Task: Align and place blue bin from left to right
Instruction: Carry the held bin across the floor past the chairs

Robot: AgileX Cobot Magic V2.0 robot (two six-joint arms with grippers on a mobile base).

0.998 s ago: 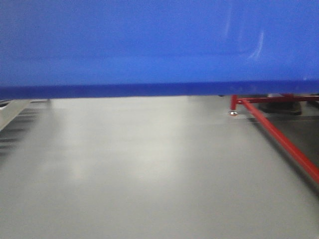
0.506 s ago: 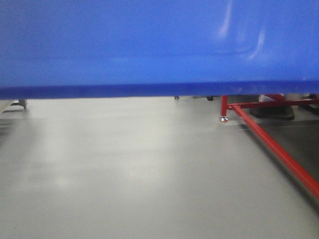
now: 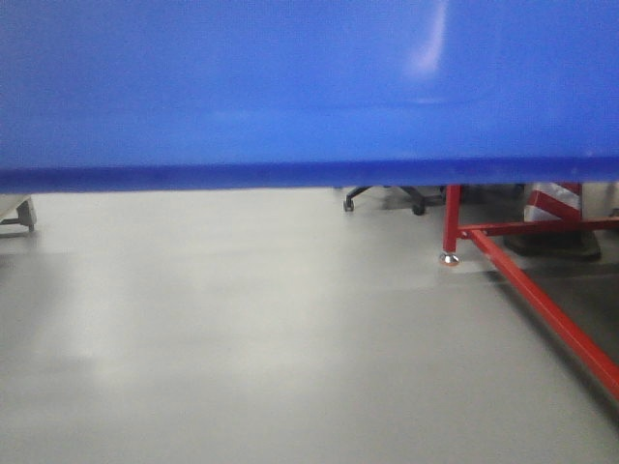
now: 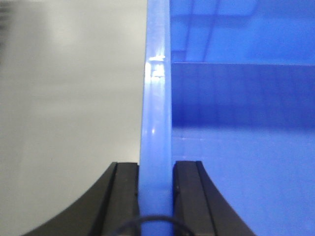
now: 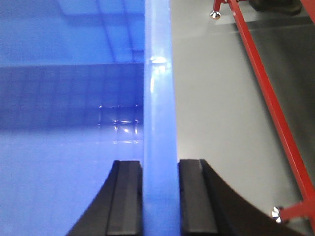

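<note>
Pinching blue bin (image 3: pixel 309 87) rims with left fingers (image 4: pixel 125 196) and right fingers (image 5: pixel 128 196), one per side. Hanging over grey floor (image 3: pixel 242 319).

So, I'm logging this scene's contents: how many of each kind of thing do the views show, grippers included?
blue bin: 1
grippers: 2, the left gripper and right gripper, each shut on the bin's rim
red metal frame: 1
office chair base: 1
red-and-white striped object: 1
Total: 6, not counting a cropped grey item at the far left.
</note>
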